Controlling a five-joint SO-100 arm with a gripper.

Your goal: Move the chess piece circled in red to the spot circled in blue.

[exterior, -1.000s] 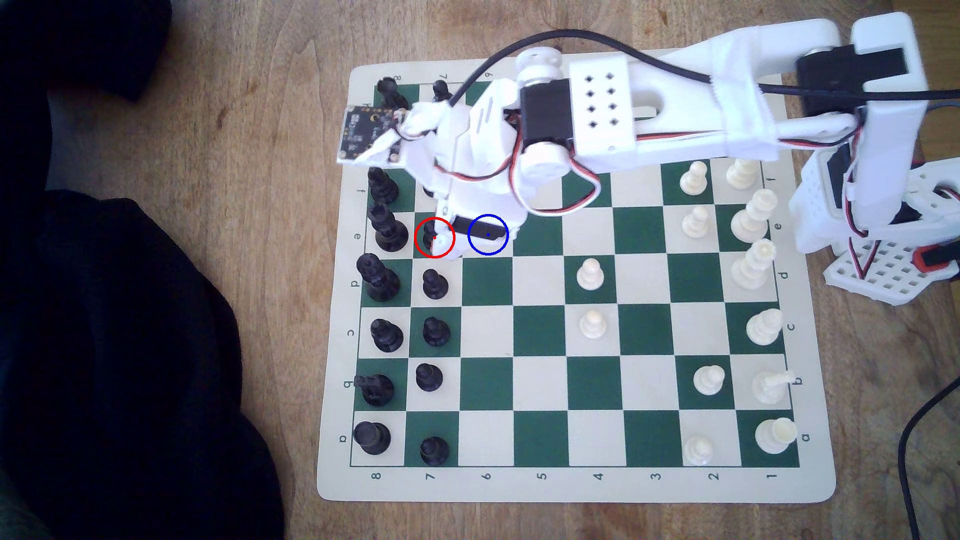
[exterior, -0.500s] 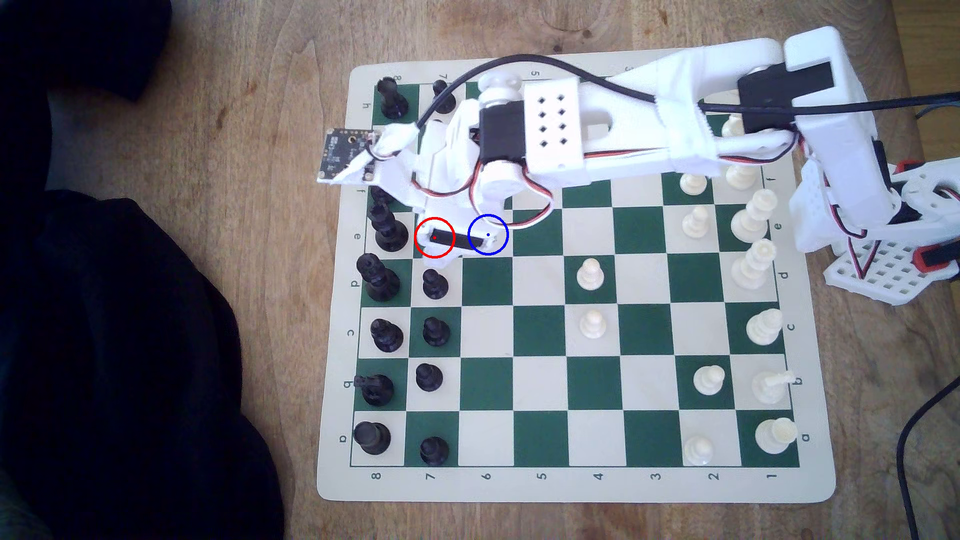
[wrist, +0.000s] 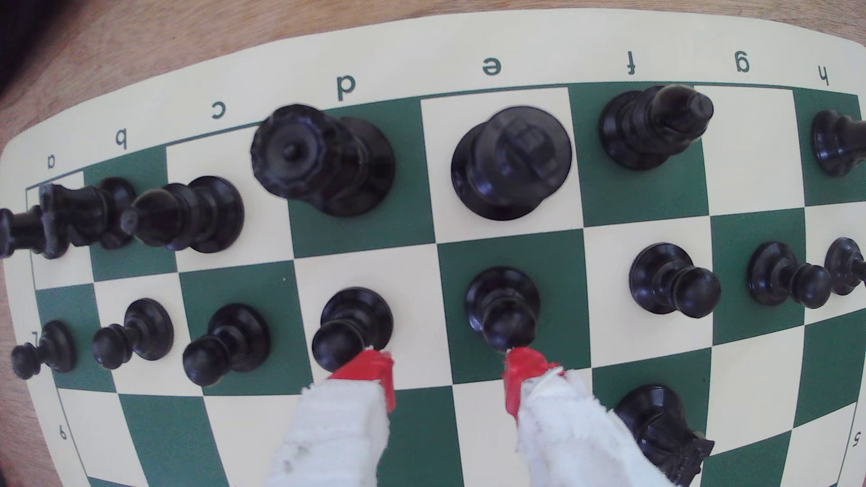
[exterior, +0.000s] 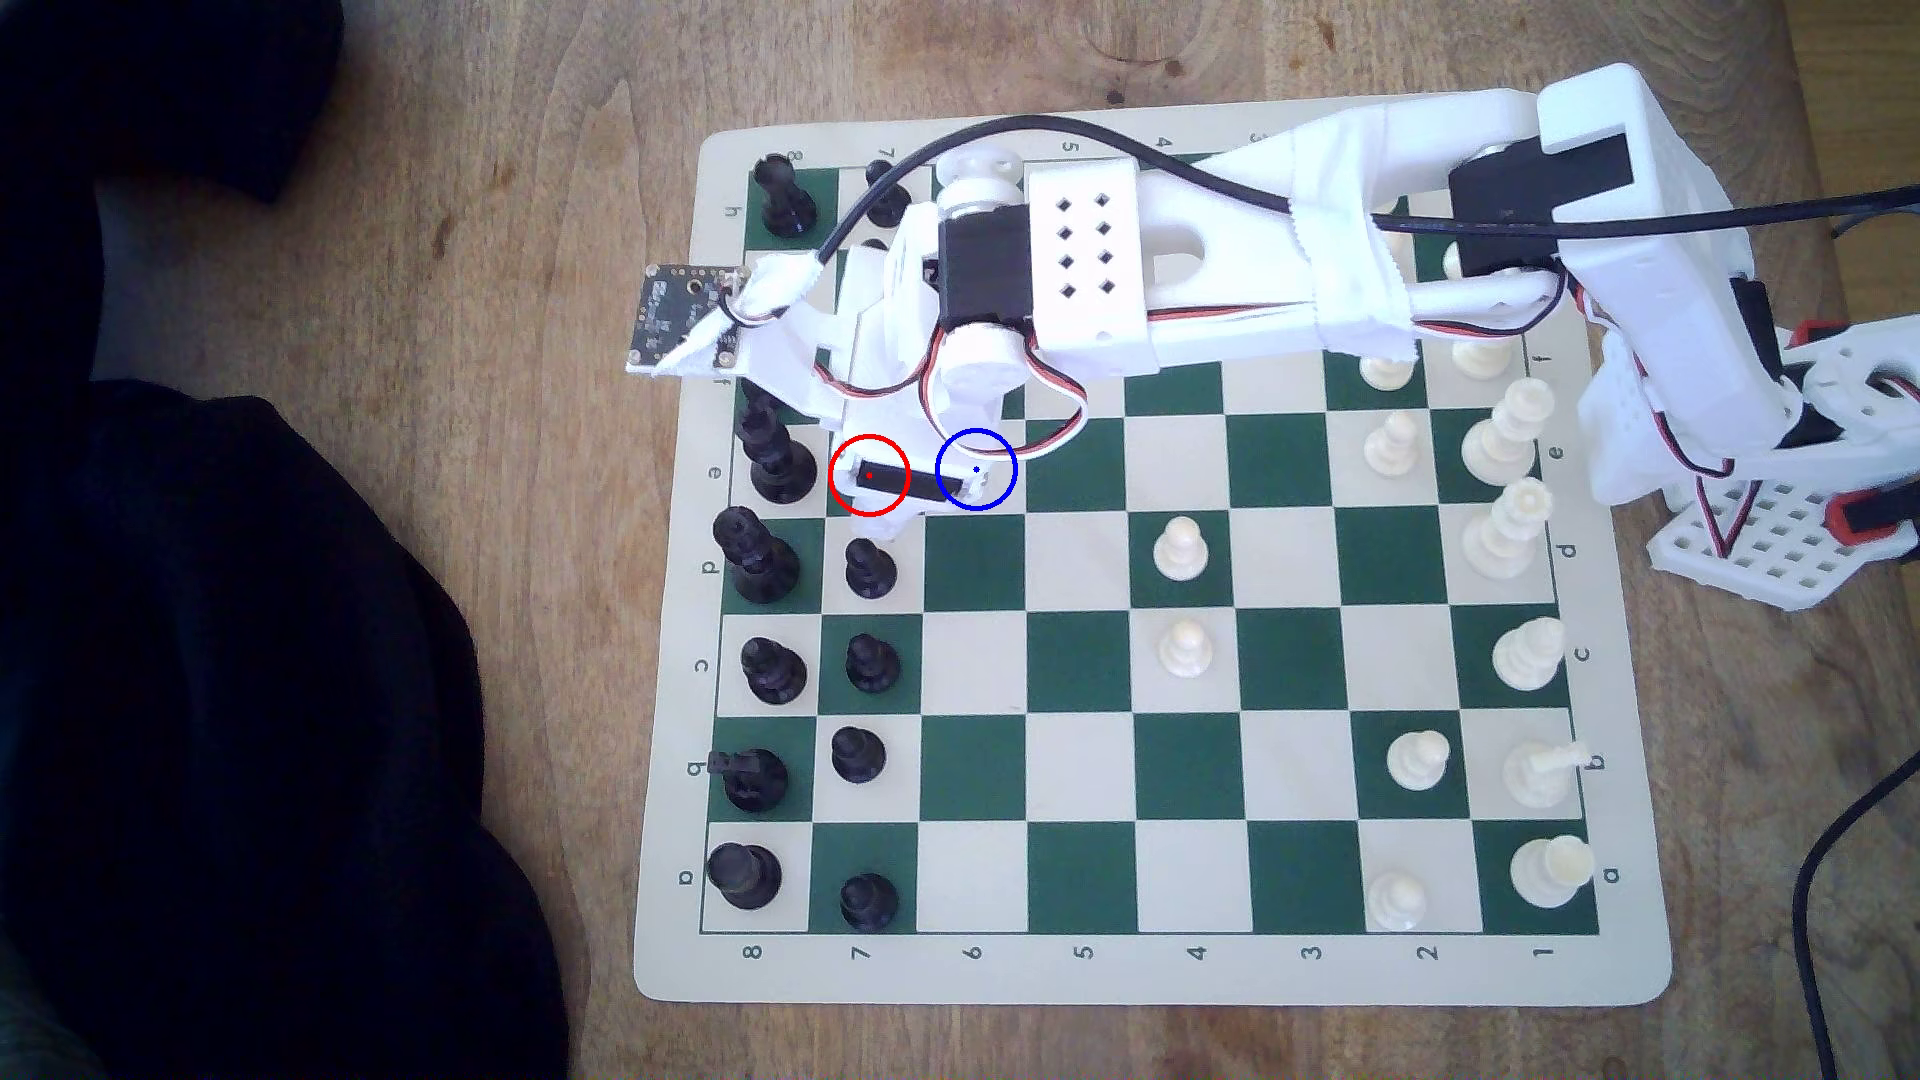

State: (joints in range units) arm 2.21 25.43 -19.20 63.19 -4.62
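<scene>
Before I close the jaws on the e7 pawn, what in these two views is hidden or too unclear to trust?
- Small black ball-headed pawn on the red-ringed green square: covered by the arm in the exterior view.
- Blue-ringed cream square: mostly under the wrist in the exterior view.
- Red-tipped gripper, jaws apart: height above the board is unclear in the wrist view; one fingertip overlaps the pawn's head, contact uncertain.
- Black knight: partly behind the cloth-wrapped finger.

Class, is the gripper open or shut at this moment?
Open: the gripper has red-tipped fingers spread apart, with board squares visible between them.
</scene>
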